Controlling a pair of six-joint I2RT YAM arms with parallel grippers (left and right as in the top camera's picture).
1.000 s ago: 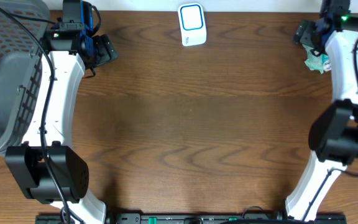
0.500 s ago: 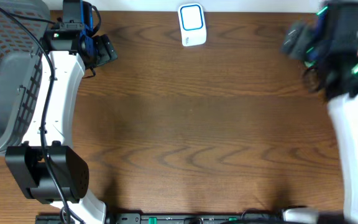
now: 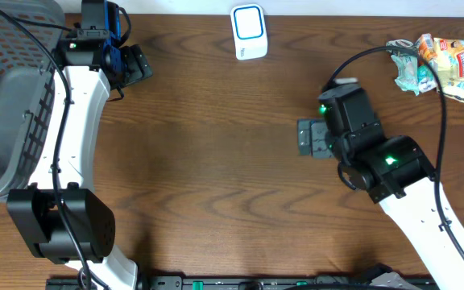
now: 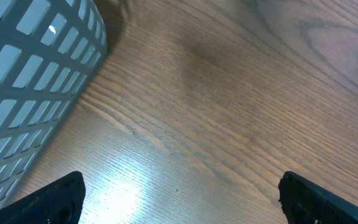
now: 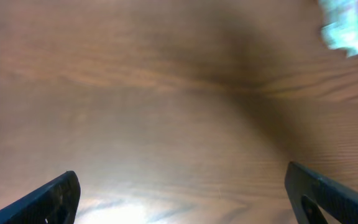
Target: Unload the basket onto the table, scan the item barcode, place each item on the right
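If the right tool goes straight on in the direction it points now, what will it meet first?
Probably the wooden table: the right tool is open and its wrist view shows only wood ahead. Overhead it points left, away from the snack packets and the scanner. Its tilt is unclear.

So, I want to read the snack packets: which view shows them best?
Overhead: the snack packets show whole and sharp. The right wrist view catches only a blurred teal edge at its corner; the left wrist view shows none.
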